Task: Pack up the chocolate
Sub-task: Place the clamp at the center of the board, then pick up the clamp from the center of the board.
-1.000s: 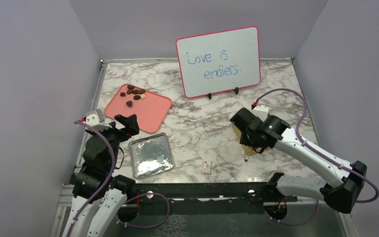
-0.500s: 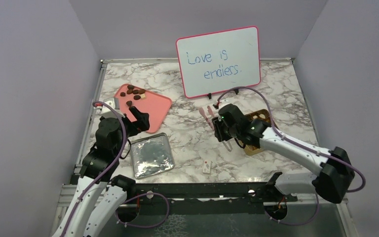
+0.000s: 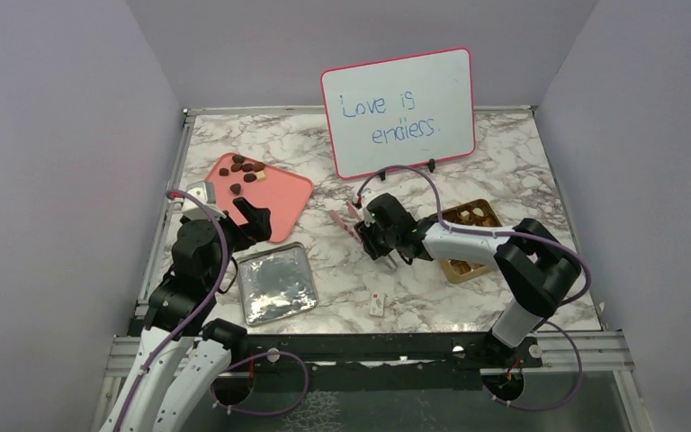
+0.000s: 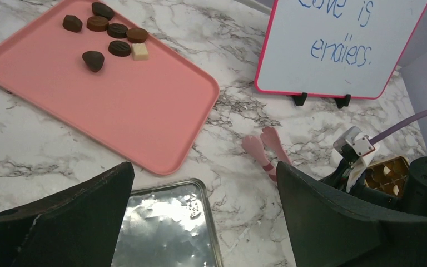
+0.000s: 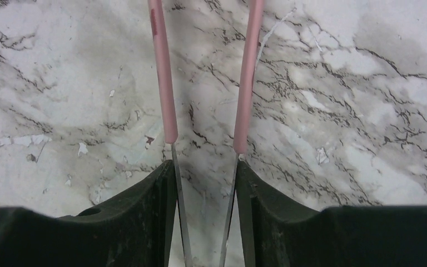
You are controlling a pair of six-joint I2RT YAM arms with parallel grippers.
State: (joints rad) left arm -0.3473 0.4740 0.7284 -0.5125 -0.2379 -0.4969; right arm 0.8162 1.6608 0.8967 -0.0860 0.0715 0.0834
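Observation:
Several dark brown chocolates (image 3: 245, 171) and one pale square piece lie at the far end of a pink tray (image 3: 279, 205); they also show in the left wrist view (image 4: 108, 39). A gold box (image 3: 470, 238) at the right holds a few pieces. My right gripper (image 3: 376, 238) is shut on pink-tipped metal tongs (image 3: 349, 220), whose two arms (image 5: 164, 83) stay spread over bare marble between the tray and the box. My left gripper (image 3: 252, 216) is open and empty, above the tray's near edge and a silver lid (image 3: 274, 283).
A whiteboard (image 3: 399, 112) on black feet stands at the back centre. A small white tag (image 3: 378, 304) lies near the front edge. The silver lid (image 4: 161, 233) sits just in front of the pink tray (image 4: 133, 105). Purple walls close in three sides.
My right arm has swung left from over the gold box to the table's middle, carrying the tongs. My left gripper has barely moved.

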